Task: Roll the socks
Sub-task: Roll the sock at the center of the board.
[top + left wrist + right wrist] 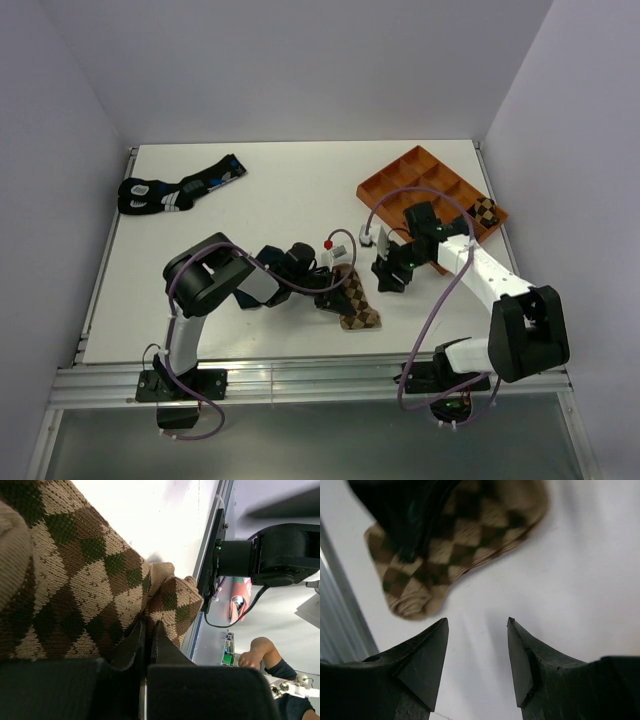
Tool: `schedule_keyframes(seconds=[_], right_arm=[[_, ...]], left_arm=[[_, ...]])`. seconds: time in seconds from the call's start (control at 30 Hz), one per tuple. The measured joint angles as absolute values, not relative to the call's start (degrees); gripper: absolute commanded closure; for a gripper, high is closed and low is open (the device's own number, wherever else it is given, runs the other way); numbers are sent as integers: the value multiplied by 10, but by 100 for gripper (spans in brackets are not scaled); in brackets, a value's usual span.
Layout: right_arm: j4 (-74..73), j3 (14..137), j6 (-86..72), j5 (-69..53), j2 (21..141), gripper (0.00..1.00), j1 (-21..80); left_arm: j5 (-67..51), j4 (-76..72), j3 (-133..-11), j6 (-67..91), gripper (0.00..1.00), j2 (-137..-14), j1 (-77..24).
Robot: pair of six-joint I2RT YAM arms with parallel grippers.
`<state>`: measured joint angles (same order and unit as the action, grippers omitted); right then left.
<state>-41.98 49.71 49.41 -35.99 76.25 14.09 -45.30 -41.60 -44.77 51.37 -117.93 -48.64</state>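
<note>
Tan argyle sock (358, 308): coarse knit, dark diamonds on tan, lying bunched and partly folded on the white table (280, 190). Left fingers (330, 297) are clenched on it, and the sock runs on from their tips toward the table's near edge.

Left wrist view: left fingers (132, 647) are matte black and pressed together with only a slit between them, tips nipping the knit (90, 580). A thick fold bulges out of focus beside them, and a curled end sits just past the tips. Only this view resolves single stitches. Past the table edge it also shows the black housing of the right arm (270, 555) and a person's forearm (257, 652).

Right wrist view: right fingers (427, 655) are released, two black wedge tips standing apart over bare table, holding nothing. The sock (465, 540) lies ahead of the tips, not touching them. A dark blurred mass (405, 515) covers its far part (fabric or arm, cannot tell).

Top view only: a rigid orange tray (400, 180) with compartments lies beyond the right fingers (388, 275), with a tan-and-brown checked piece (485, 212) in a corner compartment. Black socks (175, 190) with blue and white marks lie well apart from both sets of fingers
</note>
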Motion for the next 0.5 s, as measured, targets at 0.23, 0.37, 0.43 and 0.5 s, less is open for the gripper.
schedule_keyframes(seconds=[0.23,0.37,0.43,0.5], right_arm=[[-463,427,608,-380,752,34,150],[-463,415,633,-387,719,32,166],[-458,401,635,-387,692,31,188],[-446,387,632,-384,671,30,211]], left_arm=[[-456,-399,-455,514,100,-1180,-485],[-458,-395,-457,514,100,-1181,-484],[-461,-394,-459,514,100,-1184,-484],[-461,-394,-459,514,100,-1184,-483]])
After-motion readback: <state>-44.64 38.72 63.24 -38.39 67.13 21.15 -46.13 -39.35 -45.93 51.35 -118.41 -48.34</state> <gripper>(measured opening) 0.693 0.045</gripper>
